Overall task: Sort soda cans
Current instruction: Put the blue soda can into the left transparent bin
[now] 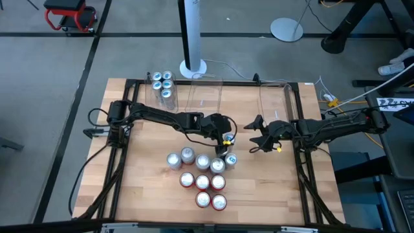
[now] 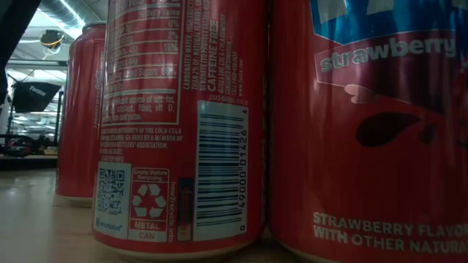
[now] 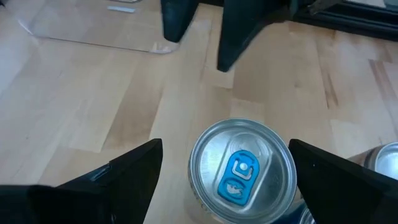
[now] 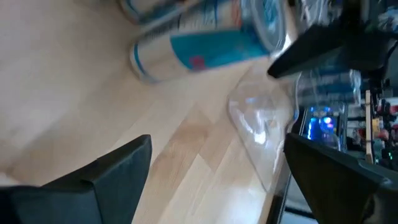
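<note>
Several soda cans stand upright in a cluster point(image 1: 202, 181) on the wooden table, silver-grey ones on the far side and red ones on the near side. A teal-blue can point(image 1: 230, 159) with a blue tab point(image 3: 241, 174) stands at the cluster's right end. My left gripper point(image 1: 226, 147) point(image 3: 225, 149) hovers open just above it, one finger on either side, apart from its rim. My right gripper point(image 1: 253, 137) point(image 4: 217, 140) is open a little to the right and holds nothing. Its wrist view shows the teal can point(image 4: 205, 40).
Clear plastic tubs stand along the far edge: one point(image 1: 163, 87) holds several teal cans, and two others point(image 1: 207, 94) point(image 1: 275, 97) show no cans. Red cans point(image 2: 183, 117) fill the low view. Bare wood lies left and right of the cluster.
</note>
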{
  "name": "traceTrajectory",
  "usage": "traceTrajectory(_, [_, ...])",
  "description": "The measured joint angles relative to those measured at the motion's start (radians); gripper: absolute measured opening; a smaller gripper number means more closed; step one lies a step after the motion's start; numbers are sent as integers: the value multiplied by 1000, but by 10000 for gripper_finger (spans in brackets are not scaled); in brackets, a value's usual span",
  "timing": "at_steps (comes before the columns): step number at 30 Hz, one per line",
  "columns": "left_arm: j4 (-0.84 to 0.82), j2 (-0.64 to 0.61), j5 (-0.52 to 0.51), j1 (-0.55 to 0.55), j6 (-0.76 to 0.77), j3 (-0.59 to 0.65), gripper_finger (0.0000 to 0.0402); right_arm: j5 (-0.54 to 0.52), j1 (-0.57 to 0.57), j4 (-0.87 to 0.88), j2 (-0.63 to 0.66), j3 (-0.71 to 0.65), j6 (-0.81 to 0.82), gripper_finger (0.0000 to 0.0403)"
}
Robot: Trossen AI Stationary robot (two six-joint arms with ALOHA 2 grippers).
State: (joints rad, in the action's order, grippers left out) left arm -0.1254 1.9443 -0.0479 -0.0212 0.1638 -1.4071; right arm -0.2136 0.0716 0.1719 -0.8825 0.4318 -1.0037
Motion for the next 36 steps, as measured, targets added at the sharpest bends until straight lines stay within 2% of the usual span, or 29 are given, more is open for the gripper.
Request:
traceTrajectory(5, [7, 1, 0, 0, -7, 1, 334, 52, 0, -153, 0, -69, -25, 366])
traceTrajectory(13, [4, -1, 0, 3, -19, 1, 334, 37, 0, -480, 0, -202, -24, 366])
traceTrajectory(18, [-7, -1, 34, -3, -9, 1, 320, 68, 0, -493, 0, -206, -23, 366])
traceTrajectory(29, [-4, -2, 48, -6, -37, 1, 241, 68, 0, -507, 0, -206, -29, 366])
traceTrajectory(36, [8, -2, 42, -6, -67, 2, 233, 68, 0, -507, 0, -206, -43, 366])
